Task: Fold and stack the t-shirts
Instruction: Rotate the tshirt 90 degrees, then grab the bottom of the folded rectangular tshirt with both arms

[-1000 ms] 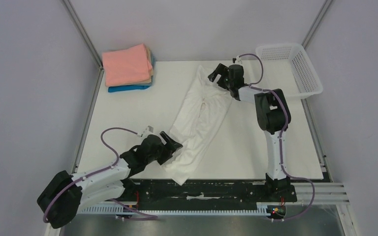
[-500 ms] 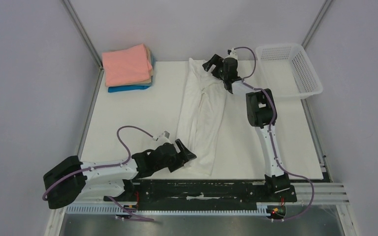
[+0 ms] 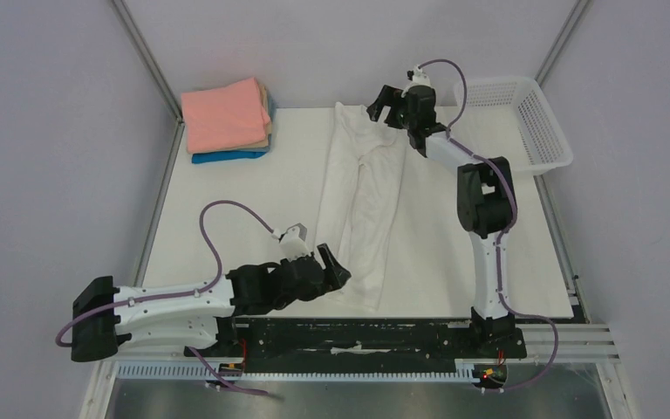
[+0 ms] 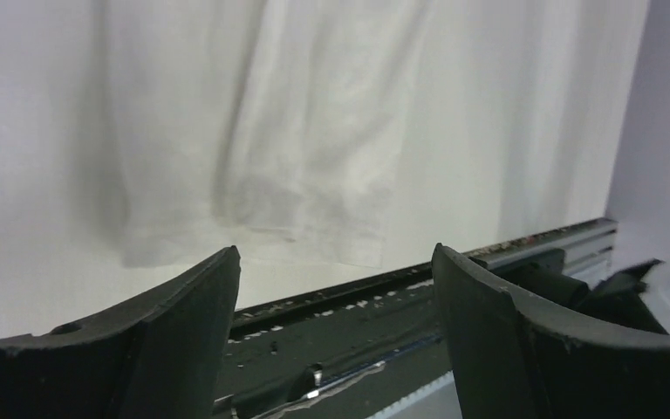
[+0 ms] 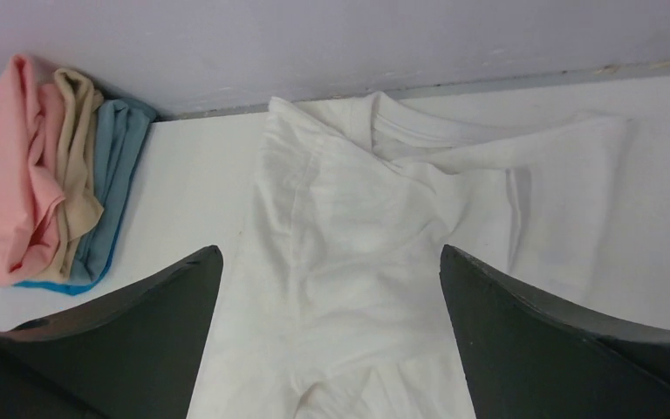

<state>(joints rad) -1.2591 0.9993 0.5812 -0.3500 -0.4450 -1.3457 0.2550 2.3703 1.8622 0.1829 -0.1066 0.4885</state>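
The white t-shirt (image 3: 366,201) lies flat in a long narrow strip down the middle of the table, collar at the far edge and hem near the front rail. My left gripper (image 3: 335,267) is open beside the hem's left corner and holds nothing. In the left wrist view the hem (image 4: 297,175) lies just beyond the open gripper (image 4: 333,253). My right gripper (image 3: 385,103) hovers open over the collar end; its wrist view shows the collar and a sleeve (image 5: 358,218) beyond the open gripper (image 5: 327,251). Folded pink (image 3: 224,112), tan (image 5: 74,175) and blue (image 3: 227,157) t-shirts are stacked at the far left.
A white lattice basket (image 3: 523,113) stands at the far right corner, partly off the table. The black front rail (image 4: 384,305) runs along the near edge, right under the left gripper. Grey walls close in the back and both sides.
The white t-shirt has swung from a diagonal lie to nearly straight, front to back. The left arm swept right along the near edge. The right gripper moved to the far edge.
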